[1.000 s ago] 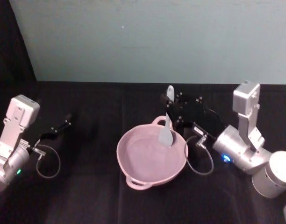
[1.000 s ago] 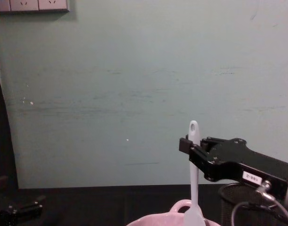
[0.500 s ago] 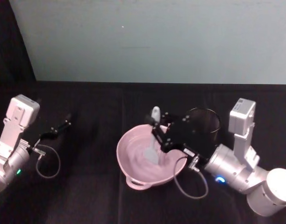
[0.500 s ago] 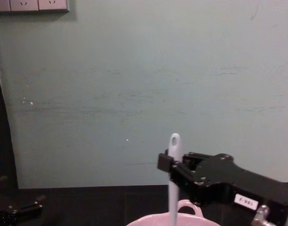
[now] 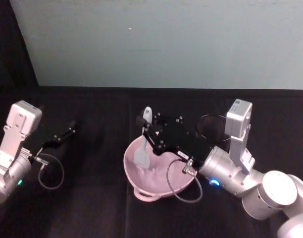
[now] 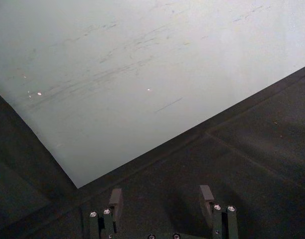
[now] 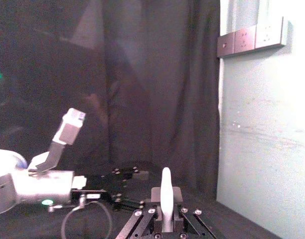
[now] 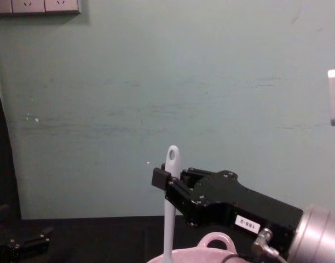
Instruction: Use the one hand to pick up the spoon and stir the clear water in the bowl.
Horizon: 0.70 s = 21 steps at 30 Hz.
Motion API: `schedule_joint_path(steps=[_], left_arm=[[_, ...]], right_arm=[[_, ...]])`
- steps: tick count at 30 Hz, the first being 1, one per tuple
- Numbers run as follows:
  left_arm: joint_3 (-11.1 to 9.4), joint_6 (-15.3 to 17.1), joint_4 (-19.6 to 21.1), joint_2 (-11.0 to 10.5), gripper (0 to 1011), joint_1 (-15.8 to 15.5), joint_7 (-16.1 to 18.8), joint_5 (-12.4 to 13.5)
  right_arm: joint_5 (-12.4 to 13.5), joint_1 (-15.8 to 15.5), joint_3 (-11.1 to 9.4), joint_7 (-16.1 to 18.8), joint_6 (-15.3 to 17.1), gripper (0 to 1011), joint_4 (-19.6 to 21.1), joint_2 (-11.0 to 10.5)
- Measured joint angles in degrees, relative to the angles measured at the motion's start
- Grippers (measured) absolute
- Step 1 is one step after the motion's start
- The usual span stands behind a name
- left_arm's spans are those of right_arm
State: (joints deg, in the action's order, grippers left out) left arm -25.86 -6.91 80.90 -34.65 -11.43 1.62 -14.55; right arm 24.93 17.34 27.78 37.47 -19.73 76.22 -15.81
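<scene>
White spoon (image 5: 142,156) is standing pinched in the right gripper (image 5: 149,131), head dipping into pink bowl (image 5: 141,192) at frame centre; stirring is apparently running, next sweep needing rim clearance; left gripper (image 5: 68,133) is idling agape, mid-left.

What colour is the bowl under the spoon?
It's a pale pink round bowl, clearest in the head view.

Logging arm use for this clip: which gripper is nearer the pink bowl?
Right. The right gripper hangs over the bowl, shut on the spoon; the left gripper sits well off to its left, open.
</scene>
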Motion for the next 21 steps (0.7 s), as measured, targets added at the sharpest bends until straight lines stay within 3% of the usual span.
schedule_joint_path(steps=[10, 21], left_arm=[[0.0, 0.0, 0.0, 0.0, 1005, 0.0, 0.0, 0.0], [0.0, 0.0, 0.0, 0.0, 1005, 0.0, 0.0, 0.0]], right_arm=[[-1.2, 3.8, -1.7, -1.8, -2.6, 118, -6.7, 1.8], [-2.6, 2.8, -4.6, -4.9, -0.9, 118, -5.7, 0.0]])
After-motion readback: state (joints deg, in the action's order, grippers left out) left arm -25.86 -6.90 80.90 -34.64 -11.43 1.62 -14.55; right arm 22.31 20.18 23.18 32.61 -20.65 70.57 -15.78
